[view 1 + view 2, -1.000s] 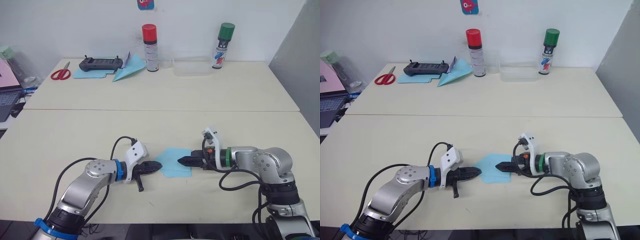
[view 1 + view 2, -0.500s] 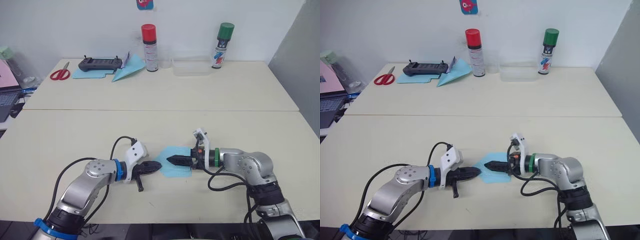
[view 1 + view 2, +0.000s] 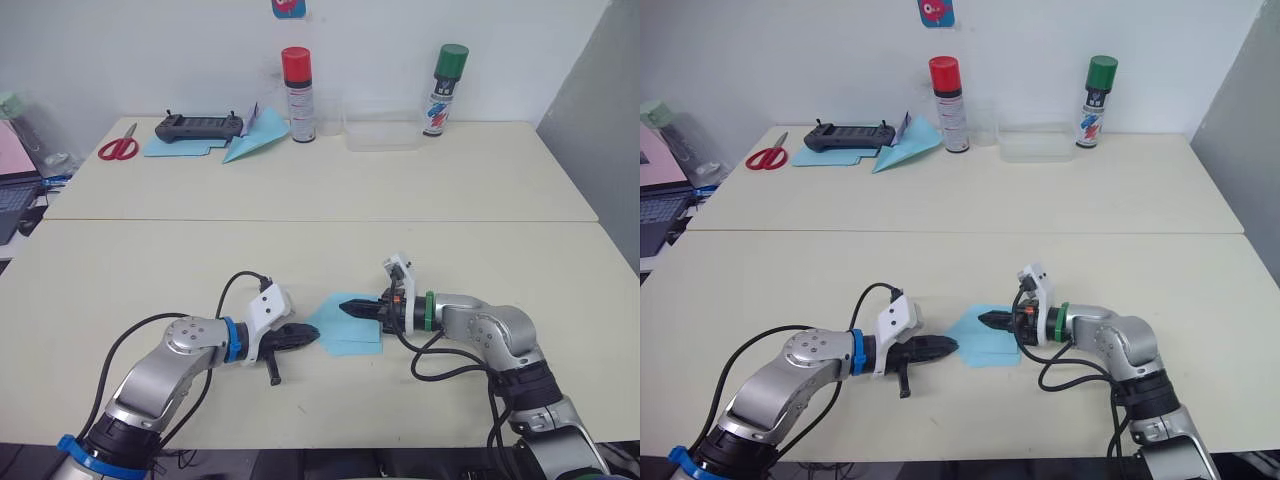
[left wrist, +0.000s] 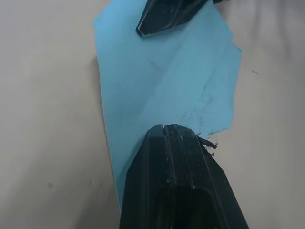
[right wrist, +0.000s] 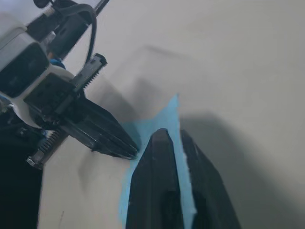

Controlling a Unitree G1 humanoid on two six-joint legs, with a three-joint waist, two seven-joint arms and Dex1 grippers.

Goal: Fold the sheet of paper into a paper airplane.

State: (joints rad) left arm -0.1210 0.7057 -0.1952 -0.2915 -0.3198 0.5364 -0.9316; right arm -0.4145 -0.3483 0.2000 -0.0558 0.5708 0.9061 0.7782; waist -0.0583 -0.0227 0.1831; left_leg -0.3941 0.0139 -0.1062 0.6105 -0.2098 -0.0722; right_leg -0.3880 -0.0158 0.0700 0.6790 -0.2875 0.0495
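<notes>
Far left, rear table: red-handled scissors (image 3: 119, 149), then a black handheld controller (image 3: 199, 127) resting on a wide flat light-blue sheet (image 3: 168, 148), with a light-blue paper dart (image 3: 256, 135) just beside it. A red-capped spray can (image 3: 297, 82), a clear plastic tray (image 3: 383, 135) and a green-capped spray can (image 3: 447, 91) follow along the wall.

Front table (image 3: 120, 270): the left gripper (image 3: 313, 335) lies low over the surface, its two black fingers pressed together with nothing between them, the tip touching the left corner of the sheet of paper (image 3: 343, 332). The sheet lies flat between the two grippers, a light-blue, partly folded piece with a pointed left end and visible crease lines. The right gripper (image 3: 345, 306) reaches in from the right above the sheet's rear part; its fingers are nearly together, a narrow slit showing between them in the right wrist view, and whether they pinch the paper cannot be told.
</notes>
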